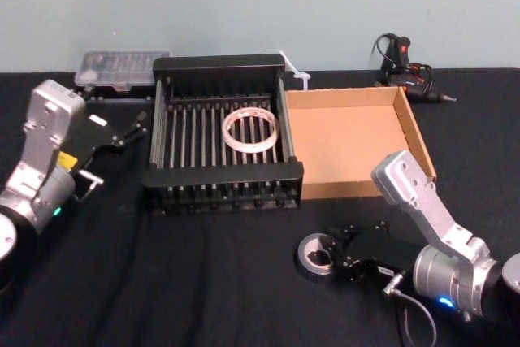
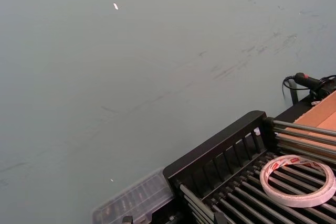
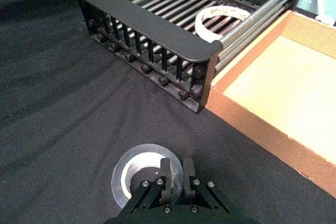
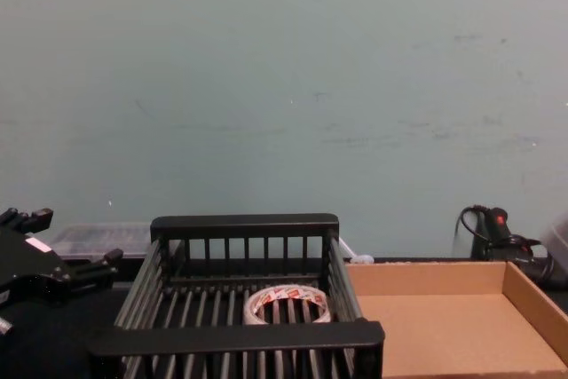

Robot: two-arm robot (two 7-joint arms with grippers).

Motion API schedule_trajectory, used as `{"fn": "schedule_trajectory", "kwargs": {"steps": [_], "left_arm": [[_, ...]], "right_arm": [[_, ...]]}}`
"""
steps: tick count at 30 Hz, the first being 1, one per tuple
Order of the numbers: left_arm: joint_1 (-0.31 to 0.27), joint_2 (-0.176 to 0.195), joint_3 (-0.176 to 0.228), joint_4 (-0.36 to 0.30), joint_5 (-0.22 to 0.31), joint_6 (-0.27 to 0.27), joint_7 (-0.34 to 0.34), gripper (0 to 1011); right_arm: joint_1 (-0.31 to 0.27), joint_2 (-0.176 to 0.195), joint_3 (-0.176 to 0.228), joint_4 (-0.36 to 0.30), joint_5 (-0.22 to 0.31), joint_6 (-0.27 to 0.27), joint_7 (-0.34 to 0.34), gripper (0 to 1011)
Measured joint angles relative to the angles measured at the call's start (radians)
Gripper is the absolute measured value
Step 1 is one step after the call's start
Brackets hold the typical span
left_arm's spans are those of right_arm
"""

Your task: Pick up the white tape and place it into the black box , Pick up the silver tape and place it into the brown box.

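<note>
Black box (image 1: 223, 184) sits mid-table w/ the white tape (image 1: 250, 128) flat on its slatted floor, toward the right rear. Brown box (image 1: 410, 123) touches its right side. Right gripper (image 3: 176, 178) is low at the table's near right, fingers narrowed to a slim gap over the right rim of the silver tape (image 3: 137, 173), which lies flat on the black cloth in front of both boxes. Left gripper (image 1: 130, 130) hangs left of the black box, fingers apart, holding nothing.
</note>
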Motion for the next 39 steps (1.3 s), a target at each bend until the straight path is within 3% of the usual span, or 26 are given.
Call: {"fn": "schedule_trajectory", "kwargs": {"steps": [23, 39], "left_arm": [[0.0, 0.0, 0.0, 0.0, 0.0, 0.0, 0.0, 1001], [0.0, 0.0, 0.0, 0.0, 0.0, 0.0, 0.0, 1001]], "right_arm": [[-0.025, 0.02, 0.015, -0.017, 0.058, -0.149, 0.042, 144], [-0.055, 0.02, 0.051, -0.026, 0.17, -0.277, 0.058, 144]]}}
